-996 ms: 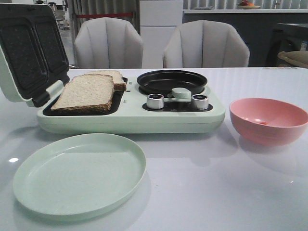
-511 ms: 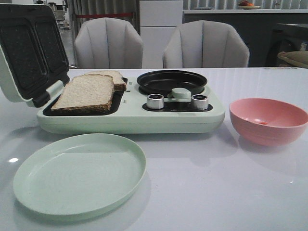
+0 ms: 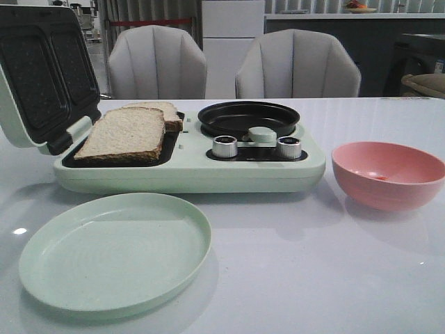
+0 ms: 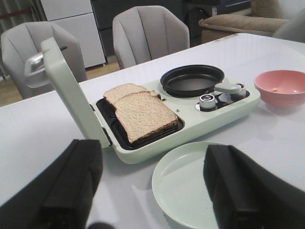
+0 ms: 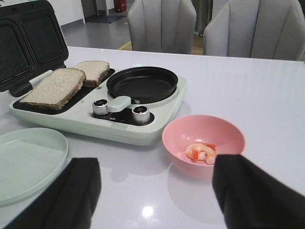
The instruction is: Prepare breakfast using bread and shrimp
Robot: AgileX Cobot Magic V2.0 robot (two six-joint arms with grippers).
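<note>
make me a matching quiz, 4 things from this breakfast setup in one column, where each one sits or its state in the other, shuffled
Things:
1. bread
2. shrimp
3. green plate
4. black pan

Places or states:
A. inside the pink bowl
B. empty, on the table in front of the cooker
C. two slices overlapping on the open sandwich tray
D. empty, set in the cooker's round well behind the knobs

Pairs: 1-C, 2-A, 3-B, 4-D

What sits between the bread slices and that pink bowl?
The round black pan and two silver knobs of the green cooker, seen in the front view, between bread and pink bowl.
</note>
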